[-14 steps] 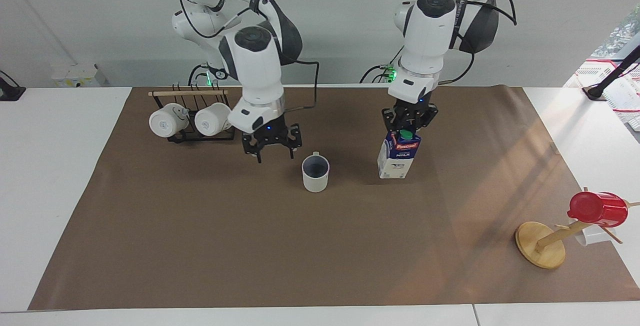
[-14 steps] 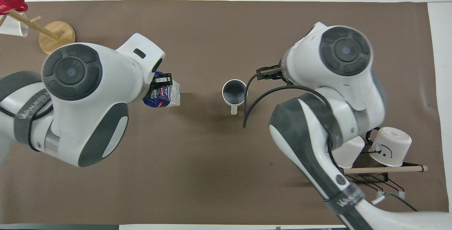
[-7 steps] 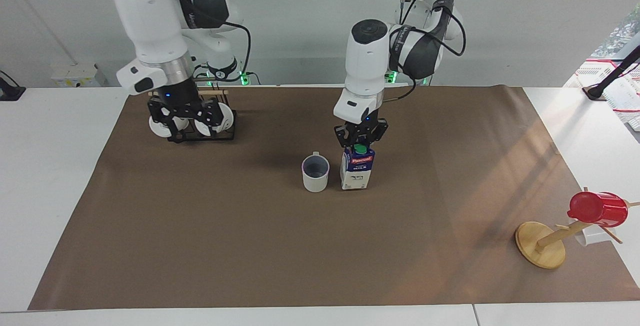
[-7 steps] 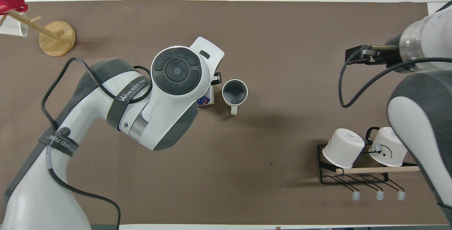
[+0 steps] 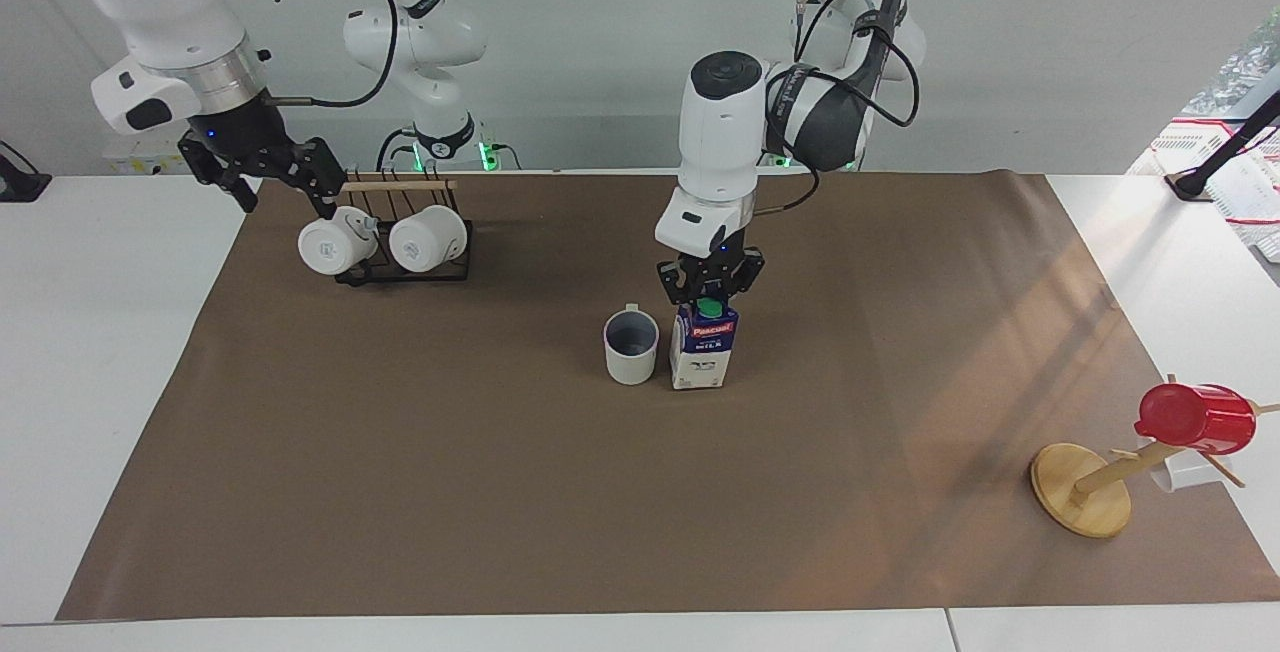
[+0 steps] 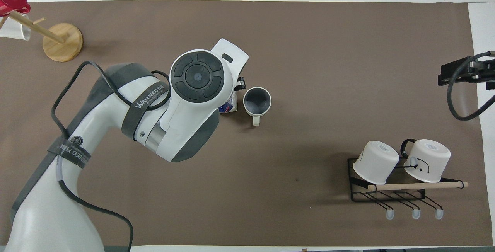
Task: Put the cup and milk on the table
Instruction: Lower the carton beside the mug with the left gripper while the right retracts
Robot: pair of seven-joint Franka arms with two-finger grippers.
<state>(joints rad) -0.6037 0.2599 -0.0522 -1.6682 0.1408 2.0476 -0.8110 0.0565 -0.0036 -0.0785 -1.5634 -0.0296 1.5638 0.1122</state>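
Observation:
The off-white cup (image 5: 631, 345) stands upright on the brown sheet of the table (image 5: 480, 502), its handle toward the robots; it also shows in the overhead view (image 6: 256, 101). The milk (image 5: 704, 344) stands upright on the sheet right beside the cup, toward the left arm's end. My left gripper (image 5: 708, 286) is shut on the carton's top, around the green cap. In the overhead view the left arm hides most of the milk (image 6: 229, 107). My right gripper (image 5: 283, 194) is open and empty, raised over the sheet's edge beside the mug rack; it also shows in the overhead view (image 6: 460, 75).
A black rack (image 5: 400, 272) with two white mugs stands near the robots at the right arm's end. A wooden stand (image 5: 1085, 487) with a red cup (image 5: 1195, 417) is at the left arm's end, farther from the robots.
My left gripper has carried the milk toward the cup and set it down beside it. My right arm has risen and swung away past the mug rack.

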